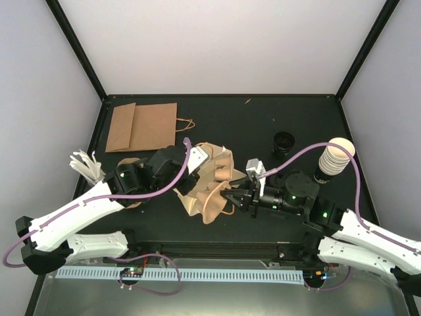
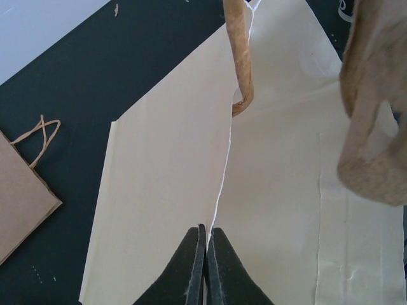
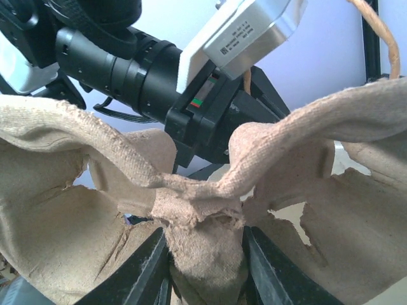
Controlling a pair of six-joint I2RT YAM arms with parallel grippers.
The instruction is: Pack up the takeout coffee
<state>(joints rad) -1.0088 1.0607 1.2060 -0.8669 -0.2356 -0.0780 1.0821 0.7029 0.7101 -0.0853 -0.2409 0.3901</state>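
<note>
The left claw [image 2: 205,232] is pressed tight together on a fold of the big cream paper bag with loop handles [image 2: 172,190]. The bag is spread out in front of this claw. One tan loop handle [image 2: 241,63] is hung ahead of its tips. A flat brown paper bag [image 2: 22,203] is laid off to the claw's left side, on the black table [image 2: 95,70].

The right claw [image 3: 206,254] is closed on the middle post of a tan, bumpy cup tray made of pressed paper [image 3: 57,222]. The post is pinched between the two black fingers [image 3: 143,267]. The tray's hollows are spread out on both sides of the claw. The left arm's black wrist [image 3: 127,63] is seen just past the tray.

The small cream-white paper cup with a rolled rim [image 1: 337,155] is found well behind the right claw, near that arm's elbow and apart from the bag. It looks stacked on more cups like it. A small round black cup [image 1: 284,143] is stood near the cup, on the side toward the claw.
</note>
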